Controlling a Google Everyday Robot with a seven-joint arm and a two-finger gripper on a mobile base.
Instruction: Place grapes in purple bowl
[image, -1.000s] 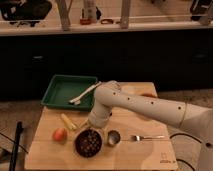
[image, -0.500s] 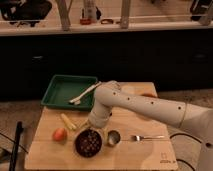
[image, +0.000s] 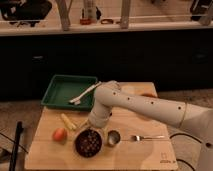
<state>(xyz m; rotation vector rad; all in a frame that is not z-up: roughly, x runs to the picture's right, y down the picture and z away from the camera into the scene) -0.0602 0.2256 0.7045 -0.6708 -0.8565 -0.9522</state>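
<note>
The grapes (image: 89, 142) lie inside the purple bowl (image: 79, 148) at the table's near edge. Just above its far rim hangs the gripper (image: 93, 127), on a white arm bent down from the right. An orange fruit (image: 59, 134) sits left, a metal cup (image: 113, 138) right.

Shiny metal cup (image: 113, 137), matt wooden table (image: 145, 150), end effector (image: 94, 127) above.

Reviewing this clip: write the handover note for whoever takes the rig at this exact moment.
Gripper: low over the table, at the far rim of the purple bowl, between the tray and the bowl.
Grapes: lying inside the purple bowl.
Done: the grapes appear to be in the bowl.
Left: confirm release, then lift the arm away without tipping the bowl or the metal cup beside it.
</note>
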